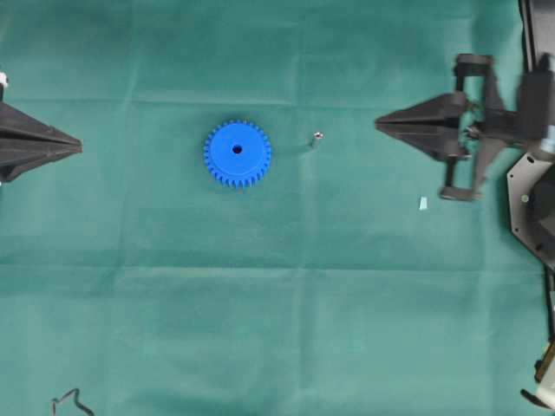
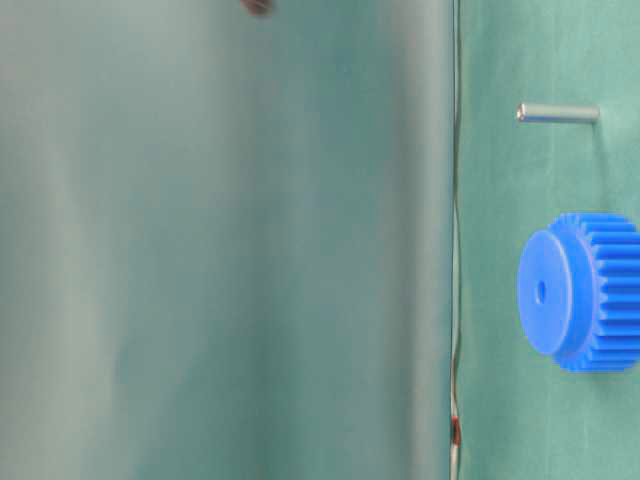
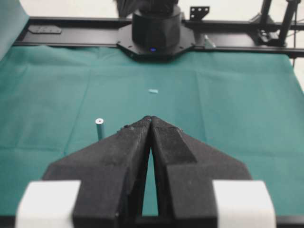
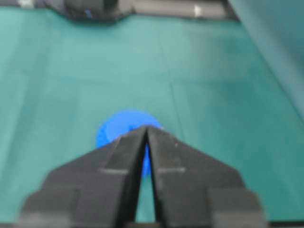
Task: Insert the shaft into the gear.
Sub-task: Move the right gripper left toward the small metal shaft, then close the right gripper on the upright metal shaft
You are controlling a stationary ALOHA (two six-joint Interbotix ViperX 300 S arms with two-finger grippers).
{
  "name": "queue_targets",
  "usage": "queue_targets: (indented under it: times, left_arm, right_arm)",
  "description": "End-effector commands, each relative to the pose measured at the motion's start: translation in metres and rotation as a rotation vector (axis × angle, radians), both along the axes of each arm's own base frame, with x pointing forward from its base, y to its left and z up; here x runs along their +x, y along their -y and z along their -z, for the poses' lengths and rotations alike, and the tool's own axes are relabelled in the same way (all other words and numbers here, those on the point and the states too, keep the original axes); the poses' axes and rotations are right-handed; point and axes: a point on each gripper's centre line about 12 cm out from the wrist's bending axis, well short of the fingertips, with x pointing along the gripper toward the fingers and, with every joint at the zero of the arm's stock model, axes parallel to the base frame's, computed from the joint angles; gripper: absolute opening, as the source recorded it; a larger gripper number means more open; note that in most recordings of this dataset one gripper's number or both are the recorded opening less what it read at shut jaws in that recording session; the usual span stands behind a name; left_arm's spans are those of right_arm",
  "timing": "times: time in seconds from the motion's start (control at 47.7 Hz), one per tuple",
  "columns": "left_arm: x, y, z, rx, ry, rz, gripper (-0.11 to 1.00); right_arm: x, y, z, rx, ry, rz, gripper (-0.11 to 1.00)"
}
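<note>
From overhead, your gear (image 1: 238, 153) lies mid-worktop (image 1: 277, 329), the shaft (image 1: 317, 137) upright just beside it, bare cloth around. The left pincer (image 1: 80, 146) and right pincer (image 1: 376, 124) flank them, tips together, empty. A pale chip (image 1: 423, 204) lies near the right pincer.

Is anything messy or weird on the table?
Only a little: a pale blue chip lies loose on the cloth near the right gripper. The gear lies flat and the pin stands upright beside it.
</note>
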Motion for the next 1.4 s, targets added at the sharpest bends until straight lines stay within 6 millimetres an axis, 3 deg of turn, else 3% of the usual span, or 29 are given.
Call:
queue_targets:
  times: [0.0,0.168,0.231,0.377,0.587,0.985,1.174,1.279,1.383]
  left_arm:
    - [0.002,0.001,-0.010,0.003,0.028,0.003,0.00]
    - [0.002,0.000,-0.009,0.003,0.021,0.002,0.00]
    - [0.003,0.000,-0.009,0.003,0.021,0.002,0.00]
    - [0.002,0.000,-0.009,0.005,0.020,0.002,0.00]
    - [0.003,0.000,-0.008,0.003,0.018,0.002,0.00]
    - [0.003,0.000,-0.009,0.005,0.020,0.002,0.00]
    - [0.003,0.000,-0.008,0.001,0.018,0.002,0.00]
    - [0.002,0.000,-0.008,0.003,0.014,0.002,0.00]
    - [0.002,0.000,-0.008,0.002,0.011,0.002,0.00]
  right_arm:
    - [0.014,0.011,0.005,0.015,-0.005,0.041,0.32]
    - [0.032,0.024,0.034,0.034,-0.069,0.084,0.83]
    - [0.038,0.026,0.045,0.041,-0.094,0.090,0.91]
    - [0.048,0.031,0.070,0.072,-0.147,0.120,0.84]
    - [0.055,0.036,0.099,0.113,-0.199,0.155,0.84]
    - [0.068,0.039,0.129,0.161,-0.234,0.181,0.83]
    - [0.073,0.040,0.132,0.166,-0.239,0.181,0.83]
    - [0.071,0.040,0.134,0.171,-0.247,0.182,0.77]
    - [0.070,0.037,0.135,0.182,-0.259,0.179,0.62]
